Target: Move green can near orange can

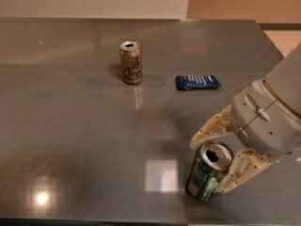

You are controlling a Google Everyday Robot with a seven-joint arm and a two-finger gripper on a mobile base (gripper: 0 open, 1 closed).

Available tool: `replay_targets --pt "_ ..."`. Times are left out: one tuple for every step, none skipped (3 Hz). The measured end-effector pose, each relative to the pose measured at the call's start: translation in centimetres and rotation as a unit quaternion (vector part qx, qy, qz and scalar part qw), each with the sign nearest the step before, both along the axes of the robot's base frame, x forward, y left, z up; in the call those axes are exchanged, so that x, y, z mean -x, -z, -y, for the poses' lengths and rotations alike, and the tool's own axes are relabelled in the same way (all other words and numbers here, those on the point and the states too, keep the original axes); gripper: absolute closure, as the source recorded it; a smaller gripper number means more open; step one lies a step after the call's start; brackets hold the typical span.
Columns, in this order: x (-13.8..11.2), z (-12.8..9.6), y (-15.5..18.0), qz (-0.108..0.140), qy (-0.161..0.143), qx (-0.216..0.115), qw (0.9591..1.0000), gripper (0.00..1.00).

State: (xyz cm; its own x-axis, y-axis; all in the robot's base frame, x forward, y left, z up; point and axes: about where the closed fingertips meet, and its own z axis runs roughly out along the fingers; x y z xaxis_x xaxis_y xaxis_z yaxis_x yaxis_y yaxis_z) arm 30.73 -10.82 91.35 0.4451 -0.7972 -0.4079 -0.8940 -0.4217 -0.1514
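The green can [203, 178] stands upright near the table's front edge, right of centre, its opened silver top showing. My gripper [207, 167] comes in from the right and straddles the can. One finger [209, 128] lies behind the can's top on the left, the other finger [237, 173] lies in front on its right. The jaws are open around the can and I see no firm grip. The orange can [131, 63] stands upright far off at the back, left of centre.
A flat dark blue packet [197, 82] lies right of the orange can, between the two cans. The grey table [70, 140] has its front edge just below the green can and its right edge behind my arm. A bright square reflection lies left of the green can.
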Motion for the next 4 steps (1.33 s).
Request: replay_targets --pt "-1.5 -0.4 -1.3 0.005 0.016 0.002 0.9999 0.92" --pt "-3.7 -1.3 -3.0 0.022 0.044 0.003 0.9988 1.0" --pt "-6.3 -2.5 -4.9 0.04 0.082 0.003 0.9959 1.0" --pt "-8.4 -3.5 -6.5 0.051 0.119 0.003 0.9916 1.0"
